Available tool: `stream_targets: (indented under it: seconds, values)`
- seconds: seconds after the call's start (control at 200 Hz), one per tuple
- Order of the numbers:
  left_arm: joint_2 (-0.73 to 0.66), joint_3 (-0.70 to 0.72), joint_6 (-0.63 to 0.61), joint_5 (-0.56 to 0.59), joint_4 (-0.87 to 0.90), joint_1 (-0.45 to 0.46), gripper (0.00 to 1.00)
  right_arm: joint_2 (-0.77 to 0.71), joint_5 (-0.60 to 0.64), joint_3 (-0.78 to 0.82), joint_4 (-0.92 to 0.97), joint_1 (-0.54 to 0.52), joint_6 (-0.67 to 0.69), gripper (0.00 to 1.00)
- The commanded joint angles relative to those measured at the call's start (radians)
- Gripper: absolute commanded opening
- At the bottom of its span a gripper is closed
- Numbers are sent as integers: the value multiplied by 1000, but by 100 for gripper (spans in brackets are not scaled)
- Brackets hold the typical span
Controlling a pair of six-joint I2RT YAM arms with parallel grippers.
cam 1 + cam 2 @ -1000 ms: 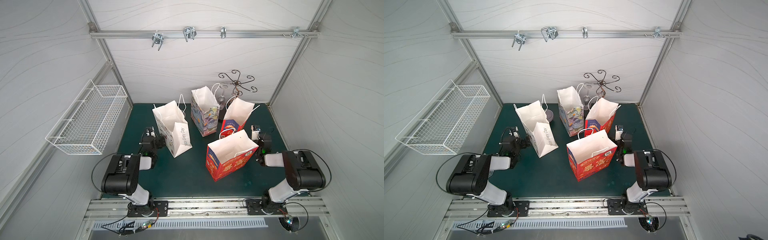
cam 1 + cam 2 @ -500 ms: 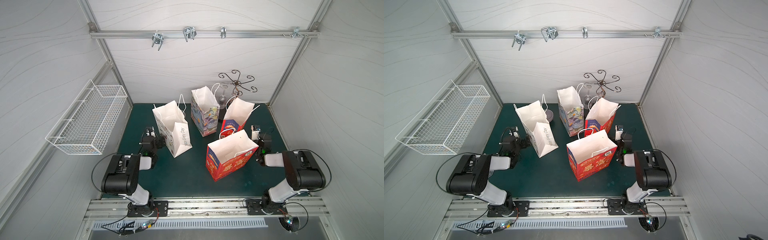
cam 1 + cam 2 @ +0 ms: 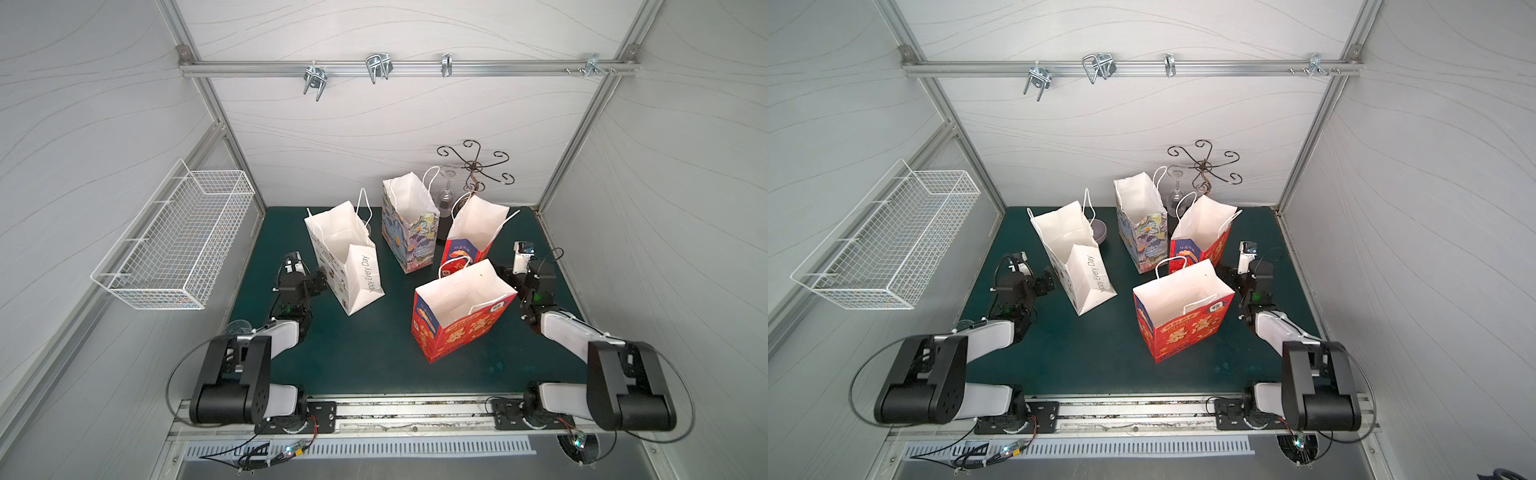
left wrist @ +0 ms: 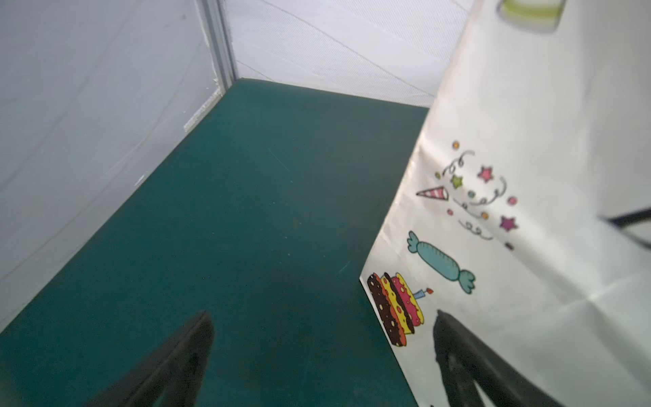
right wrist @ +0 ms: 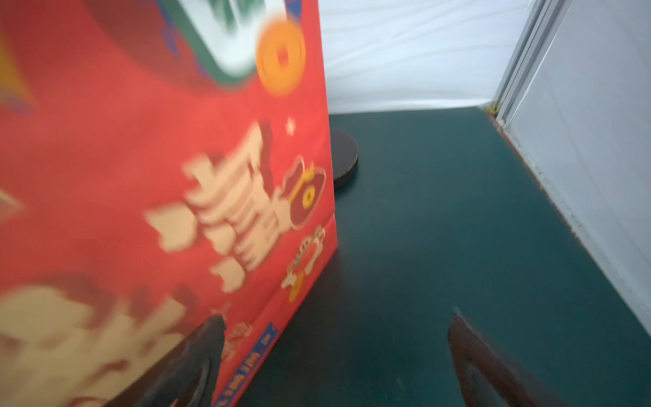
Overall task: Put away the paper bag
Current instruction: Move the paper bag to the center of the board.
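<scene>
Four bags (image 3: pixel 460 307) stand between both arms (image 3: pixel 286 328).

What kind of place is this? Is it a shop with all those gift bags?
Probably not a shop. It looks like a robot test booth: plain white panel walls on an aluminium frame, two robot arms bolted to a rail, and four paper gift bags standing on a green mat to practise with.

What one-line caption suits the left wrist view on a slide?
Open left claw low over the green mat, one finger against the white party-print paper bag.
</scene>
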State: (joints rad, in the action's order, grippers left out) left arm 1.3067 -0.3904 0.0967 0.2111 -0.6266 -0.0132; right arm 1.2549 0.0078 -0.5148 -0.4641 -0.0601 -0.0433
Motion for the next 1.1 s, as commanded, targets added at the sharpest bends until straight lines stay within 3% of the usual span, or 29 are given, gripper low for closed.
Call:
stream_targets:
  seconds: [0.0,0.195,0.34,0.445,0.65,0.77,0.981,1.096]
  values:
    - [-108,-37,75,68,188,-5,99,-58,20,-76,278,7,-94,99]
    - [-308,-42,135,171,417,-6,99,-66,66,-280,676,32,-279,99]
    - [-451,-80,242,262,637,-7,97,-85,-91,-355,831,141,-391,99]
    - [-564,-103,230,180,755,-7,96,-120,-199,-379,885,199,-423,99]
    - [-788,-146,226,92,908,-7,92,-200,-231,-410,973,204,-427,99]
    - [-865,-200,158,-76,974,-6,91,-221,-235,-451,1023,204,-406,99]
    - [-879,-252,138,-579,842,4,89,-242,-284,-541,1078,176,-370,99]
    - [-804,-296,144,-673,787,79,87,-246,-292,-598,1124,133,-345,99]
